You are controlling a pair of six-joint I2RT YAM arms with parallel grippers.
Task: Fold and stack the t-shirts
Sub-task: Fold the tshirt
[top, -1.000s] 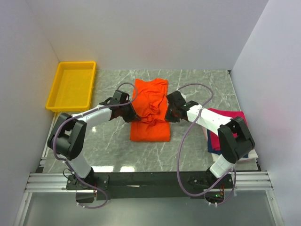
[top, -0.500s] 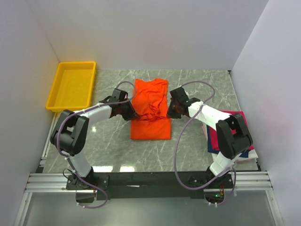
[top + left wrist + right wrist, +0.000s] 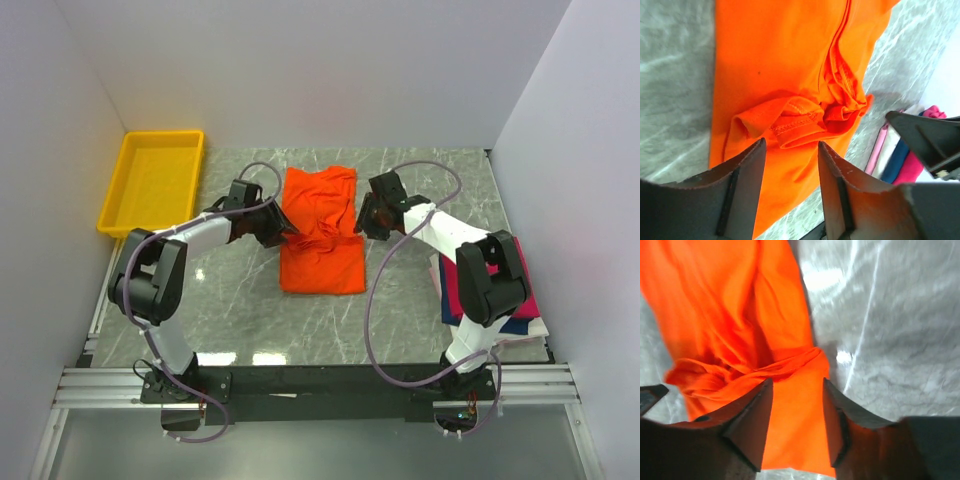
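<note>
The bright orange t-shirt (image 3: pixel 320 225) lies in the middle of the table, its near half flat and a bunched ridge of cloth (image 3: pixel 805 117) across its middle. My left gripper (image 3: pixel 284 229) hovers at the shirt's left edge, jaws open, with the rumpled sleeve (image 3: pixel 790 127) just past the fingertips. At the shirt's right edge my right gripper (image 3: pixel 361 224) stands open too, over flat orange cloth (image 3: pixel 795 425). Neither holds anything. A stack of magenta-pink (image 3: pixel 503 283), navy (image 3: pixel 512 325) and white t-shirts sits at the right table edge.
A yellow plastic tray (image 3: pixel 152 180) stands at the far left corner. White walls close in the left, back and right sides. Grey marble tabletop (image 3: pixel 430 190) shows around the orange shirt. The arms' cables loop above the table beside each wrist.
Both grippers were shut on the bunched cloth; they have opened and let it go. Both have drawn slightly toward the back, and the shirt's fold has settled.
</note>
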